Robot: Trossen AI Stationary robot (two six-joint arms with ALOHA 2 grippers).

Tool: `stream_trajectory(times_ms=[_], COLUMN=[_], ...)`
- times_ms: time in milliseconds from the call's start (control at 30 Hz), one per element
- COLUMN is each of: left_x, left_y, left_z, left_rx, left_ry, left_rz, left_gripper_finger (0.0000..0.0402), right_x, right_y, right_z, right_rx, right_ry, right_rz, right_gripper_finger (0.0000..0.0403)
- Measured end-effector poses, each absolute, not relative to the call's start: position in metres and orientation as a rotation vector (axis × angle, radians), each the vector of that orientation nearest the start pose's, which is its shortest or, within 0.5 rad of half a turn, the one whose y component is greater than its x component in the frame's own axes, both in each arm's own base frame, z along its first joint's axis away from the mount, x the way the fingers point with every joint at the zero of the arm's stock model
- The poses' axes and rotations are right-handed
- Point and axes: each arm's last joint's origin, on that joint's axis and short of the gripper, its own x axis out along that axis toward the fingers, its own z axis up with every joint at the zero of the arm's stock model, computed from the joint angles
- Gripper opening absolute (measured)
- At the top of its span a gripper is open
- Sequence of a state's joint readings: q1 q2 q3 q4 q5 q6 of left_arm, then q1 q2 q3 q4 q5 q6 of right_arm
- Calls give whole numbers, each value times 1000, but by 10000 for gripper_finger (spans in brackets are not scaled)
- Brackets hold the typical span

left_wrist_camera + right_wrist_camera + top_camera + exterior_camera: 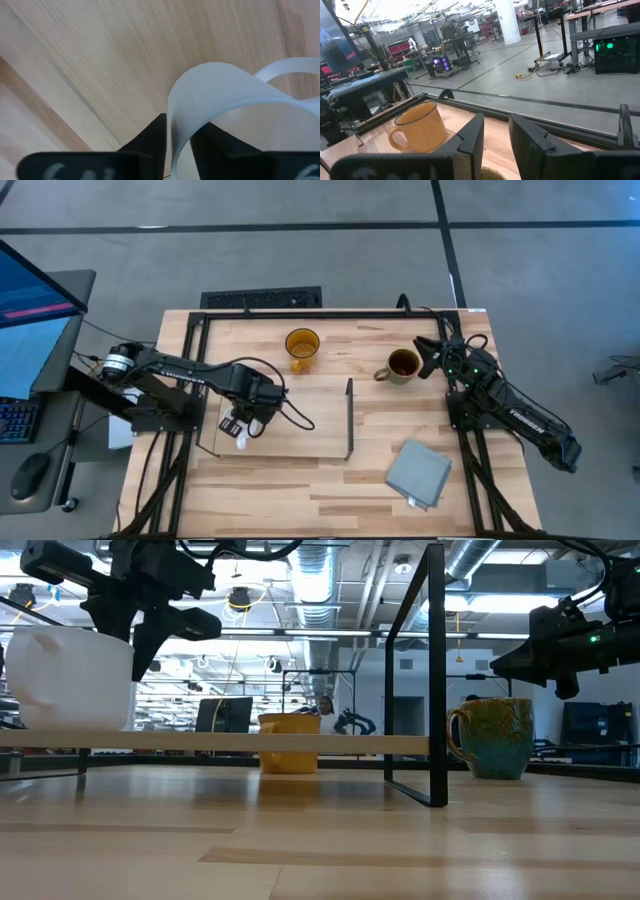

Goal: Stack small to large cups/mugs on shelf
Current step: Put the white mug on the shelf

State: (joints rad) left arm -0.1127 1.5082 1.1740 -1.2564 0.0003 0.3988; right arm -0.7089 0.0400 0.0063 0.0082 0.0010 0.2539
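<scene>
The small white mug [68, 680] stands at the left end of the shelf [310, 420], its bottom on the light board [350, 744]. My left gripper [248, 420] is over it and slightly open around its rim. The amber-yellow mug [302, 345] stands on the table beyond the shelf and also shows in the right wrist view [417, 127]. The olive-brown mug [403, 364] stands on the table to the right of the shelf. My right gripper [430, 358] hovers just above its right side [495, 735], with a narrow gap between its fingers and nothing in it. My left gripper has let go of the white mug's rim [175, 125]. The thin wall is loosely between the two fingers, one finger [150, 142] outside and one [215, 145] inside. The fingers come from above, pointing down. The mug is upright with its bottom on the shelf board.
The shelf's black wire upright [437, 670] stands at its right end, between the white mug and the olive-brown mug. A grey folded cloth [418, 472] lies at the near right. A black frame [330, 313] runs along the table's far edge.
</scene>
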Motion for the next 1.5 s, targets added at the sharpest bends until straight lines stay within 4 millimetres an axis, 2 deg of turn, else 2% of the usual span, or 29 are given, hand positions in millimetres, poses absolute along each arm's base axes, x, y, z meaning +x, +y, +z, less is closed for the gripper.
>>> stream_trajectory(times_ms=[300, 533, 1500], left_x=[252, 253, 251], left_y=[-28, -28, -53], left_z=[247, 247, 247], left_rx=[417, 442, 471], left_ry=[1543, 1526, 1479], left_rz=[-401, -423, -541], left_gripper_finger=[137, 164, 167], right_x=[76, 76, 76], right_y=[-65, -65, -65], right_z=[163, 163, 163], right_rx=[252, 252, 252], right_ry=[-66, -66, -66], right_rz=[-709, -709, -709], right_gripper_finger=[113, 113, 113])
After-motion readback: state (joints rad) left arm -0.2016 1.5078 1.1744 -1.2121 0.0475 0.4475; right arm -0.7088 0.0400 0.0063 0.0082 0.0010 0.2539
